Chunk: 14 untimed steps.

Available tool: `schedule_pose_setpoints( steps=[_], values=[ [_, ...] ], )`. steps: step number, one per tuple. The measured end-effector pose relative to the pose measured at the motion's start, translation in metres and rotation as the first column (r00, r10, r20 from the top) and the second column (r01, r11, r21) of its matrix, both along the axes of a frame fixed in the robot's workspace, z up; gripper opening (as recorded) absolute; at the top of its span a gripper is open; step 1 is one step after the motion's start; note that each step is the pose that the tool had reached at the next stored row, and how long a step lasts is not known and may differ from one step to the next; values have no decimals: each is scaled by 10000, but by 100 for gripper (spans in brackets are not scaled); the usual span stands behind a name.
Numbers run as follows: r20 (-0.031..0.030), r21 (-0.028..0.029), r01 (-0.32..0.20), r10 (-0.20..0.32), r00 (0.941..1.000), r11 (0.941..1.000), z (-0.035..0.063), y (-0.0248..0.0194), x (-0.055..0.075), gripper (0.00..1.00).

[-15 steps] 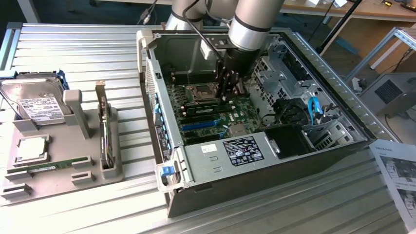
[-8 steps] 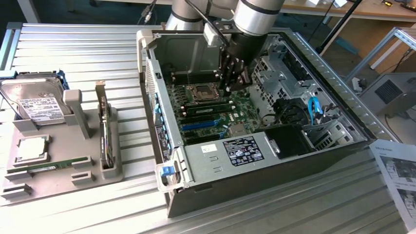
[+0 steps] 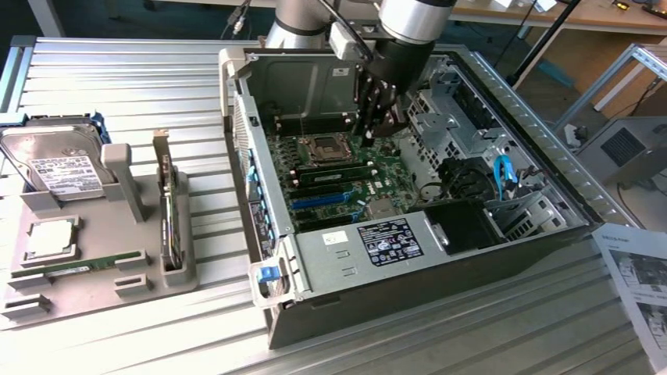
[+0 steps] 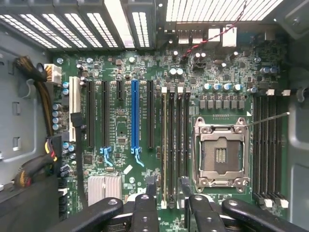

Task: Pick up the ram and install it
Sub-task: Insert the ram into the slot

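As seen from off the arm: a single robot arm reaching down into an open computer case (image 3: 344,273), lying on its side on a ribbed metal worktop (image 3: 136,86).
Pincer (image 3: 377,131): part open, holding nothing, poised just above the motherboard (image 3: 401,168).
Ram (image 4: 166,145): long thin stick standing on edge in the memory slot nearest the blue slot (image 4: 135,116), apparently already seated (latches too small to judge).
Ram relative to pincer: directly beneath, with one of the fingers (image 4: 145,212) to each side of the stick's near end.
Long axis: parallel to the blue slot and to the unfilled memory slots alongside, running out from between the fingers.
Beside the memory slots: processor socket (image 4: 221,154), nothing in it.
Tray (image 3: 146,266): on the exterior view's left, well apart from both case and pincer.
Tray contents: hard drive (image 3: 52,168) at the far end; square silver processor chip (image 3: 47,238) in its recess; upright expansion card (image 3: 167,211) with metal bracket; second green stick (image 3: 78,266) low in its holders, long axis across the tray.
Other holders near that stick: apparently unfilled.
Judgement: seated stick probably the one meant by the task, given the pincer astride it; second green stick untouched in the tray.
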<state>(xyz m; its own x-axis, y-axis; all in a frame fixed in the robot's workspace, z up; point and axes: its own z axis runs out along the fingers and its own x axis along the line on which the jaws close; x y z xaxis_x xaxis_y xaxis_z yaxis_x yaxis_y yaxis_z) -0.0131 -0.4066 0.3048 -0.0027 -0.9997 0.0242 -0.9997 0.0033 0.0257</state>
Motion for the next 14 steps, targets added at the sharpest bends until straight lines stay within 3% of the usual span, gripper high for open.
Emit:
schedule_pose_setpoints(
  steps=[4, 10, 14],
  values=[
    [0, 1, 0, 0, 10000, 10000, 99, 0, 0, 32],
    [0, 1, 0, 0, 10000, 10000, 367, 0, 0, 32],
    [0, 0, 0, 0, 10000, 10000, 464, 0, 0, 32]
  ],
)
